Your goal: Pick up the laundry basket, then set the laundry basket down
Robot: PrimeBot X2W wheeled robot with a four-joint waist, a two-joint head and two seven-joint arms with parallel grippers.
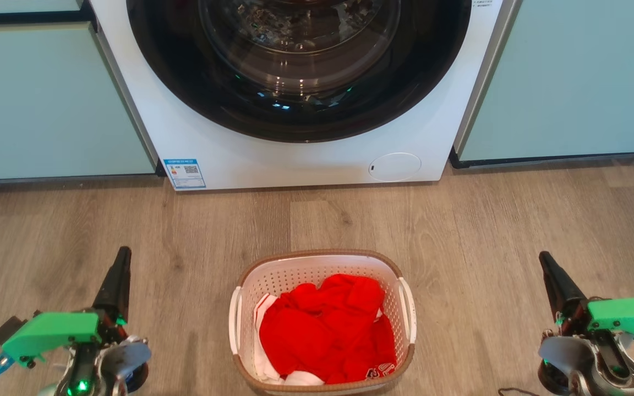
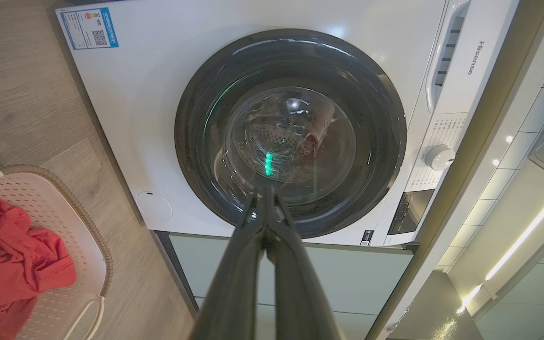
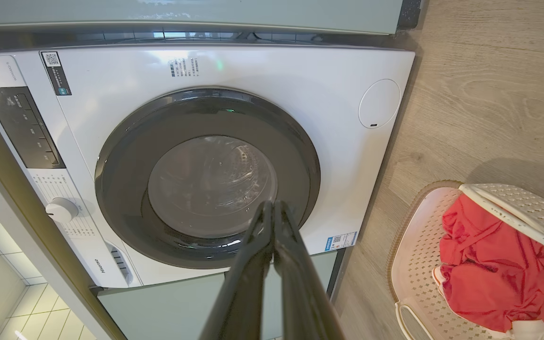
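The laundry basket [image 1: 251,308], white perforated plastic with a brown woven-look rim and white side handles, stands on the wood floor at the bottom centre of the head view, holding red and white clothes. It also shows at the left edge of the left wrist view as the basket [image 2: 64,236] and at the lower right of the right wrist view as the basket [image 3: 413,264]. My left gripper [image 1: 123,253] is shut and empty, well to the basket's left. My right gripper [image 1: 545,258] is shut and empty, well to its right. Both wrist views show the fingertips pressed together: left gripper [image 2: 266,196], right gripper [image 3: 272,205].
A white front-loading washing machine [image 1: 240,148] with a dark round door stands straight ahead behind the basket. Pale green cabinet fronts [image 1: 47,104] flank it on both sides. Bare wood floor [image 1: 317,220] lies between the machine and the basket.
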